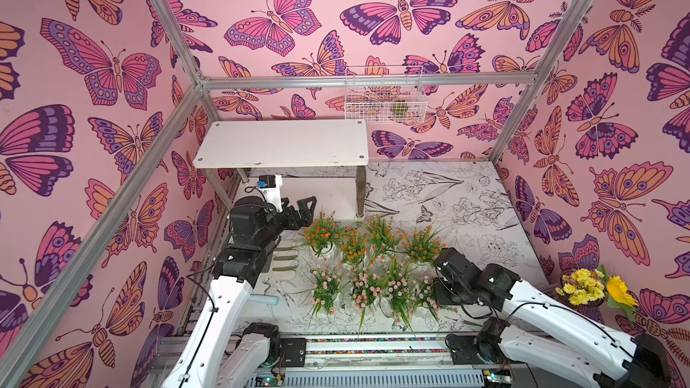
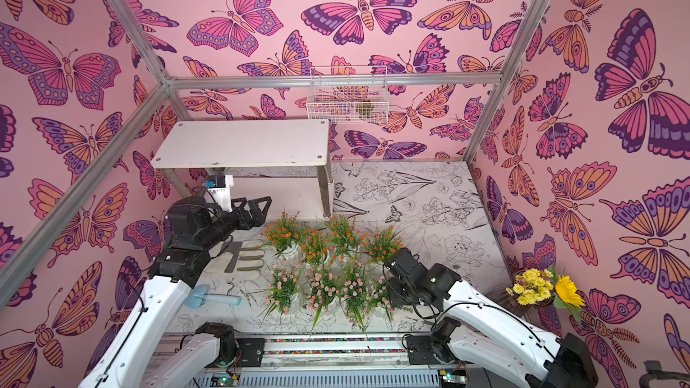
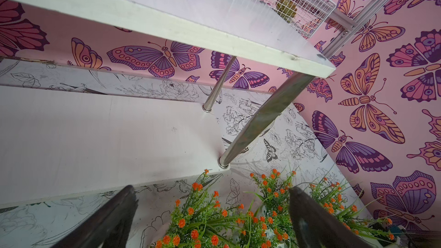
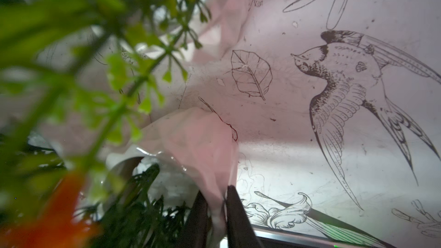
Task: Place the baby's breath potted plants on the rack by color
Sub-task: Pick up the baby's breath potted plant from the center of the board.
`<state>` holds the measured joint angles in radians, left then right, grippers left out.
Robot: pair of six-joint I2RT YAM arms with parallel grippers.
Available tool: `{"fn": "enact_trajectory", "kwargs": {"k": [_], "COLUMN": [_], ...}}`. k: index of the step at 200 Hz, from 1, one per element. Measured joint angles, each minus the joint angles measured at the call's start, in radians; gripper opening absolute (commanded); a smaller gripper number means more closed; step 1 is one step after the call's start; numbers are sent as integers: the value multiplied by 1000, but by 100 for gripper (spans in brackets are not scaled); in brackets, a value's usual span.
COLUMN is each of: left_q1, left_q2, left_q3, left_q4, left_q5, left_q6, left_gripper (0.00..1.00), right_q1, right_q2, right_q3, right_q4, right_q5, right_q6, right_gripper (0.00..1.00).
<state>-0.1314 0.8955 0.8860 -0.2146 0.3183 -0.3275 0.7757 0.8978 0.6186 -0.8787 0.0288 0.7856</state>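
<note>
Right wrist view: right fingers (image 4: pixel 235 211) pinch a pot (image 4: pixel 191 139) by its rim for lifting; left fingers (image 3: pixel 119 211), at the plants' (image 1: pixel 364 285) ten o'clock, gape.

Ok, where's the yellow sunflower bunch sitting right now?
In both top views the sunflower bunch sits on the robot's right, against the right wall just beyond the right arm, well clear of the potted plants.
</note>
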Motion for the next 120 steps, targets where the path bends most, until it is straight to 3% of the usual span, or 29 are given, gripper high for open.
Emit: {"fn": "enact_trajectory", "kwargs": {"k": [30, 120], "left_q1": [0, 0], "left_q2": [0, 2], "left_q3": [0, 19], "left_q4": [0, 0], "left_q5": [0, 10], "left_q6": [0, -29], "left_gripper": [100, 100], "right_q1": [0, 0], "right_q2": [2, -13], "right_q3": [0, 28], "right_q4": [2, -69], "right_q5": [-4, 7], "right_q6": [-1, -1], "right_gripper": [8, 5]}}
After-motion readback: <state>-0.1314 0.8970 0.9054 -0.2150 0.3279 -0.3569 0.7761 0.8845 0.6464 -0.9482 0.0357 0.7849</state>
